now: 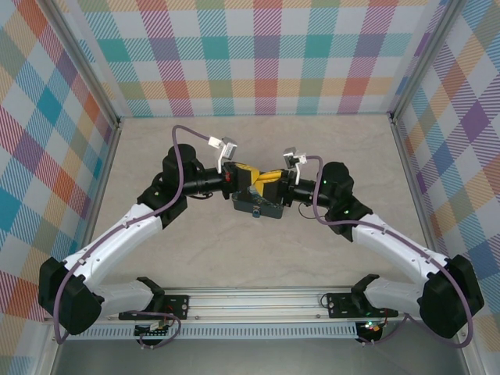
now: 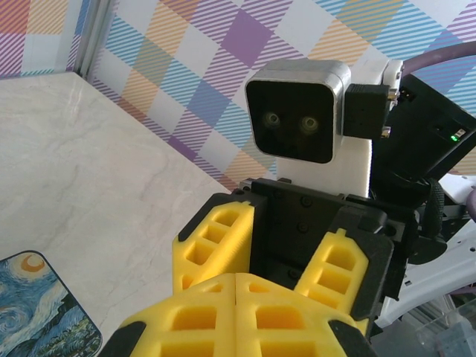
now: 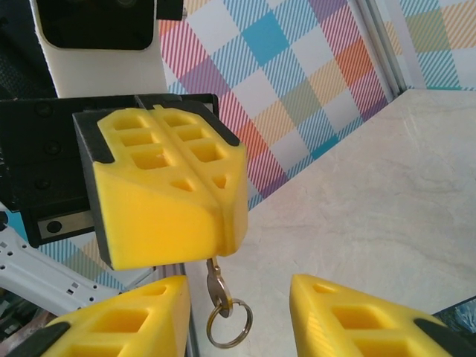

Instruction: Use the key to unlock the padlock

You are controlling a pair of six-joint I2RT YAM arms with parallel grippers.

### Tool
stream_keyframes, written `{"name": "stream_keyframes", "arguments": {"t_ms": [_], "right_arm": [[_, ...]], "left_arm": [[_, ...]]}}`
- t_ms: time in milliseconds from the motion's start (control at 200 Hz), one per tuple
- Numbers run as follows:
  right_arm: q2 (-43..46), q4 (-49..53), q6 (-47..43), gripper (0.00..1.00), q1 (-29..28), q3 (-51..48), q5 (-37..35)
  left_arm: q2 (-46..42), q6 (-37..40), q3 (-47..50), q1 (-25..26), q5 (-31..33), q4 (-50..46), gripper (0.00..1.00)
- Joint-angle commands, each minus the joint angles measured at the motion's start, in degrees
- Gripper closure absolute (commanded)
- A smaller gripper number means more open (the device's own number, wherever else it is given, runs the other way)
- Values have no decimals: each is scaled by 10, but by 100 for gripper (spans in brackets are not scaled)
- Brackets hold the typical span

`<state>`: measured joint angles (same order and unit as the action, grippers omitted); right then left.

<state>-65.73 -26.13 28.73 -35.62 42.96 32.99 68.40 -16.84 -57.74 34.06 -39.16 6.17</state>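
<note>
Yellow-padded left claw (image 3: 216, 223) is shut on the key (image 3: 215, 284), which hangs vertical, ring (image 3: 228, 324) lowest. The right claw (image 3: 238, 291) stands part open just below, fingers either side of the key, not touching.

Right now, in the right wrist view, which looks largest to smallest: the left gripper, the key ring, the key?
1. left gripper, jaws shut.
2. key ring and key: they look alike, and the key is partly hidden between the jaws.
</note>
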Motion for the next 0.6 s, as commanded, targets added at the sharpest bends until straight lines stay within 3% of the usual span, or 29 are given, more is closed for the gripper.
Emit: {"name": "stream_keyframes", "arguments": {"t_ms": [0, 380, 595], "right_arm": [[-4, -33, 8, 64, 1, 8, 21], [-11, -46, 15, 91, 1, 14, 43], [-6, -33, 9, 98, 2, 10, 35]], "left_arm": [[-17, 10, -10, 8, -2, 17, 100], [-18, 10, -10, 9, 2, 14, 100], [-21, 11, -10, 9, 11, 12, 100]]}}
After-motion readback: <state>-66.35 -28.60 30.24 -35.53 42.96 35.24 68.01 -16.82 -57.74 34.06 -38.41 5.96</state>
